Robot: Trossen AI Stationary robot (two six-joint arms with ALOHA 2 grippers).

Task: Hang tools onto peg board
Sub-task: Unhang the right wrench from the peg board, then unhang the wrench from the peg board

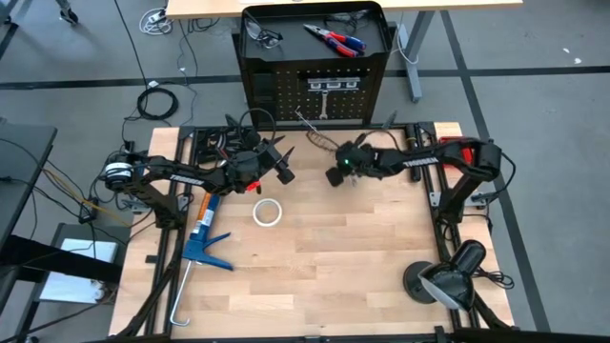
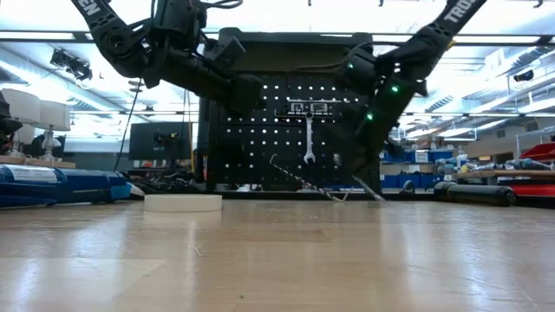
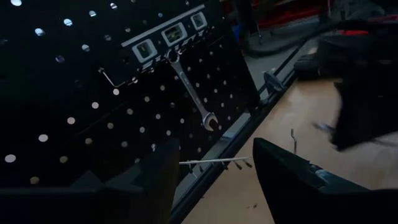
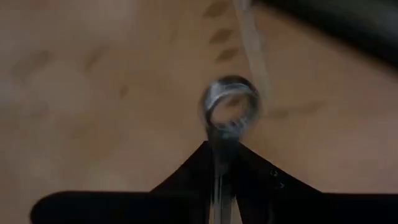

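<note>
The black peg board [image 1: 276, 95] stands at the table's far edge. One silver wrench [image 3: 193, 93] hangs on it from a hook through its ring end. A slim bar [image 2: 303, 182] leans against the board's foot. On the board's top tray lie the pliers [image 1: 334, 40] and safety glasses [image 1: 262, 33]. My left gripper [image 3: 214, 174] is open and level, facing the board with nothing between its fingers. To its right, my right gripper [image 4: 222, 186] slants down over the table, shut on a second wrench [image 4: 229, 102]. My right gripper pinches the wrench's shaft [image 4: 222, 162] between its two fingers, which lie along the shaft. The ring end [image 4: 229, 102] sticks out past the fingertips and points slanting down at the wooden table top. Whether that end touches the table I cannot tell.
A white tape roll [image 1: 267, 211] lies flat near the table's middle. The big blue caulking gun [image 1: 205, 238] lies along the left side. A black lamp-like object [image 1: 448, 276] sits at the near right corner. Cables crowd the far left behind my left arm.
</note>
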